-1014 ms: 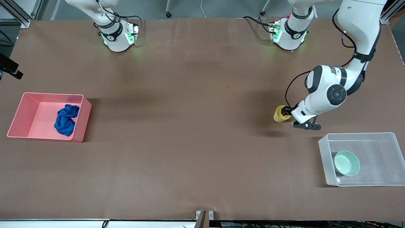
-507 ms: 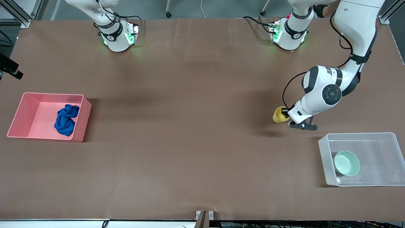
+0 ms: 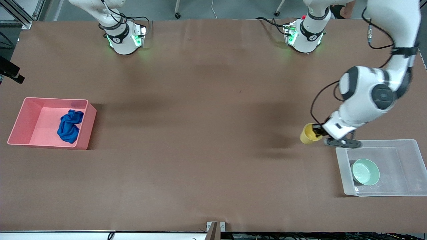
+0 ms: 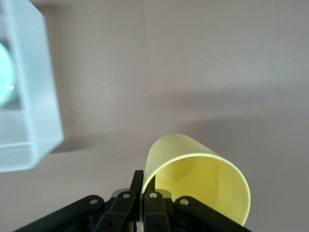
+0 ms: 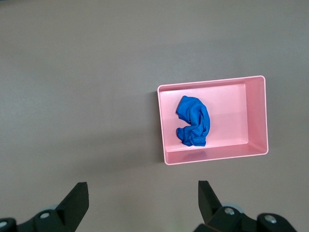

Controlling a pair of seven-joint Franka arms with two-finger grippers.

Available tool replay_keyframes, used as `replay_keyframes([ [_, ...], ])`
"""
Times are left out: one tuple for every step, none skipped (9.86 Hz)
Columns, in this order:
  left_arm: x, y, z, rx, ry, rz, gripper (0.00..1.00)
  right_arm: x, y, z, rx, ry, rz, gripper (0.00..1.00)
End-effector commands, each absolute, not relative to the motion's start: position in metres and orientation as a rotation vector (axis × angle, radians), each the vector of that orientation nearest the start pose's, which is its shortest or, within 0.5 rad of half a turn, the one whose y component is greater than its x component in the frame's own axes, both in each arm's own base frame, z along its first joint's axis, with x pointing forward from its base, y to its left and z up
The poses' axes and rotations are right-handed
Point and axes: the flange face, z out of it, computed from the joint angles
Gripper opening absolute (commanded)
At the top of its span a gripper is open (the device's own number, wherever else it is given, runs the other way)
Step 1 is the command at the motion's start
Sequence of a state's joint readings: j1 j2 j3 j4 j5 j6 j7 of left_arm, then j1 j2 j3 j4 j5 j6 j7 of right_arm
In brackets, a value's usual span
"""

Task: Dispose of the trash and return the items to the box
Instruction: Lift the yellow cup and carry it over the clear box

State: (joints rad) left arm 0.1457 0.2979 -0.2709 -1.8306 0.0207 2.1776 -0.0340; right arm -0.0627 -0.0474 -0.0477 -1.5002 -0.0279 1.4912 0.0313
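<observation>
My left gripper [image 3: 318, 132] is shut on the rim of the yellow cup [image 3: 309, 134] and holds it in the air beside the clear box [image 3: 340, 160], just outside its corner. In the left wrist view the cup [image 4: 198, 179] hangs upright with one finger [image 4: 136, 182] outside its wall, and the box's corner [image 4: 36, 96] shows. The mint-green bowl [image 3: 366, 171] sits in the box. The blue cloth wad [image 3: 69, 125] lies in the pink bin [image 3: 85, 128]. My right gripper [image 5: 143, 195] is open and empty, high above the table beside the pink bin [image 5: 212, 157] with the cloth [image 5: 193, 121].
The two arm bases [image 3: 125, 36] [image 3: 304, 33] stand along the table's edge farthest from the front camera. A black finger of my right gripper juts in at the right arm's end of the table.
My left gripper has carried the yellow cup up off the table and toward the clear box, nearer to the front camera. The right arm has not moved.
</observation>
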Motion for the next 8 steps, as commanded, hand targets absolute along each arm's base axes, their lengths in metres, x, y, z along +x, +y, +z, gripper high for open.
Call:
replay_keyframes([
  [0.686,-0.025,0.392,-3.213,0.167,-0.083,0.00,0.520,-0.062,0.679,-3.152,0.226,-0.076,1.00],
  [0.705,0.012,0.398,-3.214,0.217,-0.126,0.00,0.520,-0.061,0.679,-3.153,0.224,-0.076,1.00],
  [0.717,0.051,0.392,-3.217,0.291,-0.134,0.00,0.520,-0.061,0.679,-3.153,0.224,-0.076,1.00],
  [0.728,0.092,0.385,-3.209,0.341,-0.170,0.00,0.520,-0.062,0.678,-3.152,0.226,-0.074,1.00],
  [0.737,0.127,0.371,-3.182,0.371,-0.178,0.00,0.520,-0.062,0.678,-3.152,0.226,-0.074,1.00],
  [0.744,0.157,0.345,-3.147,0.381,-0.166,0.00,0.520,-0.062,0.678,-3.152,0.226,-0.074,1.00],
  [0.746,0.166,0.325,-3.128,0.368,-0.167,0.00,0.520,-0.062,0.678,-3.152,0.226,-0.074,1.00],
  [0.745,0.176,0.309,-3.124,0.347,-0.146,0.00,0.520,-0.063,0.679,-3.152,0.228,-0.076,1.00],
])
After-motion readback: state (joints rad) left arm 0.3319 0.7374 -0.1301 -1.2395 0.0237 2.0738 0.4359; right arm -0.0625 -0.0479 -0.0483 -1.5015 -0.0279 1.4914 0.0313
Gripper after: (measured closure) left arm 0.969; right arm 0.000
